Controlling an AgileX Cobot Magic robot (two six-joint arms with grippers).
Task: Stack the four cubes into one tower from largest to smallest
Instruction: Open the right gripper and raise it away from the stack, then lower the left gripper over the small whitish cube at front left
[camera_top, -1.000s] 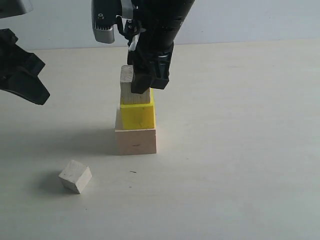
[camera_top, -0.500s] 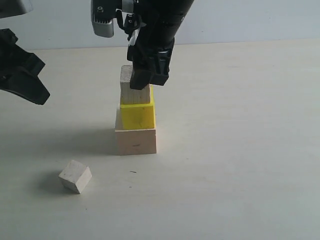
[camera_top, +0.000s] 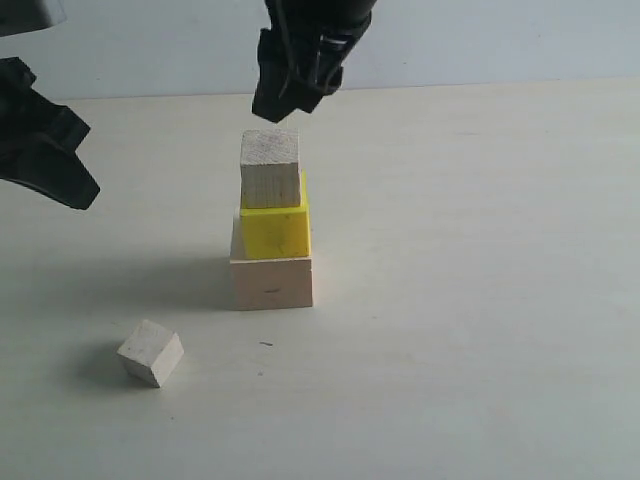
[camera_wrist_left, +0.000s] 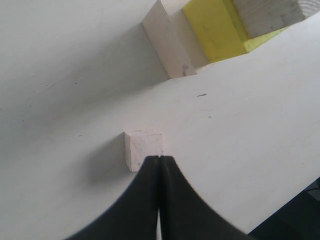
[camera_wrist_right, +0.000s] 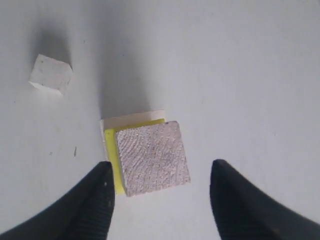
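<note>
A column of three cubes stands mid-table: the large pale wooden cube (camera_top: 271, 281) at the bottom, the yellow cube (camera_top: 275, 230) on it, the tan wooden cube (camera_top: 270, 169) on top. My right gripper (camera_top: 288, 98) hangs open just above the tan cube (camera_wrist_right: 152, 157), holding nothing. The smallest whitish cube (camera_top: 151, 353) lies alone on the table at the front left. My left gripper (camera_wrist_left: 159, 159) is shut and empty, its tips well above the table, behind and to the left of the whitish cube (camera_wrist_left: 142, 148). At the exterior view's left edge that arm (camera_top: 40, 140) shows dark.
The pale table (camera_top: 480, 300) stretches to a light wall (camera_top: 500, 40) at the back. A small dark speck (camera_top: 265, 344) lies in front of the stack.
My right gripper let go of the tan cube and rose straight up off it; the cube stays on the yellow one. The left arm has not moved.
</note>
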